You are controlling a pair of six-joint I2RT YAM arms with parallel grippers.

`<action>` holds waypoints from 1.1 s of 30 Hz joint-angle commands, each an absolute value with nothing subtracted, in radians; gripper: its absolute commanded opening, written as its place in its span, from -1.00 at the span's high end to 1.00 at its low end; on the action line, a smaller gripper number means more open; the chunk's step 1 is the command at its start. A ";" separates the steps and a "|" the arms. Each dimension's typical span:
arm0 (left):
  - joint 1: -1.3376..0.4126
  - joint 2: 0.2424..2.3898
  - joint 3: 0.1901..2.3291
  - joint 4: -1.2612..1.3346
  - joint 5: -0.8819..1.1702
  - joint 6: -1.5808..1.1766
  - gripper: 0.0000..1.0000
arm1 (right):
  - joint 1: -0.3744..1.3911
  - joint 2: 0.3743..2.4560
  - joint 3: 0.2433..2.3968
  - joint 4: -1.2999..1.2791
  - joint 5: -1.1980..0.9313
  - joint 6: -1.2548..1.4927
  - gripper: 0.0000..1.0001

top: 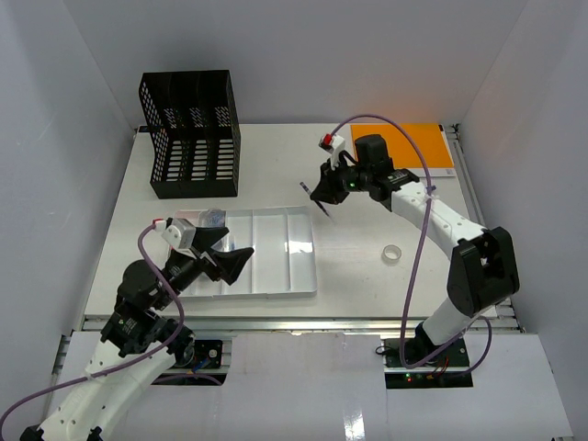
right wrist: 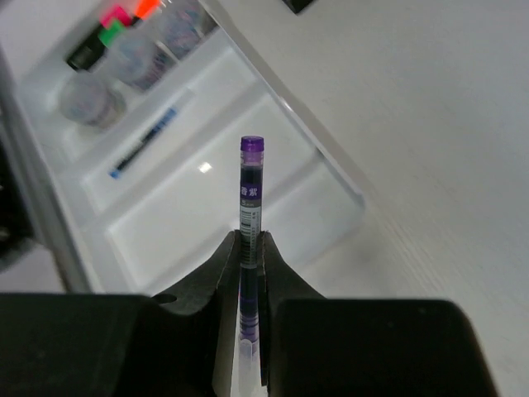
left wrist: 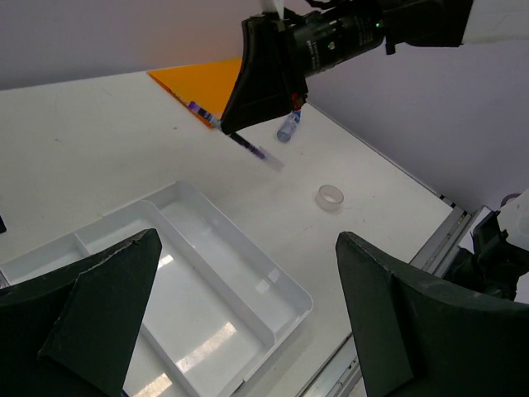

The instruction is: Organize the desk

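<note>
Desk (top: 367,266), white tabletop, fixed and rigid, so the work falls on loose items. Purple pen (right wrist: 250,190): light, stiff, smooth barrel likely slippery; best taken mid-barrel, across its width. Right gripper (right wrist: 248,241) clamped on pen's lower barrel, cap end jutting past fingertips, pen aloft over desk near far right corner of compartmented tray (top: 313,262). Left gripper (left wrist: 248,240) spread wide, empty, over tray's near part, well apart from pen.
</note>
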State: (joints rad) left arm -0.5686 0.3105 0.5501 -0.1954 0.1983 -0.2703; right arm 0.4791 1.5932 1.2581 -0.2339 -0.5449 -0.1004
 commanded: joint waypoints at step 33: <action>-0.566 0.305 0.533 -0.149 0.150 -0.230 -0.96 | 0.859 2.141 1.546 0.103 -0.386 0.723 0.45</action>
State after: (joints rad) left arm -0.5686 0.3069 0.5312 -0.1558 0.1387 -0.2359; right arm 0.8393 2.1403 1.5417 0.1046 -0.4370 0.7427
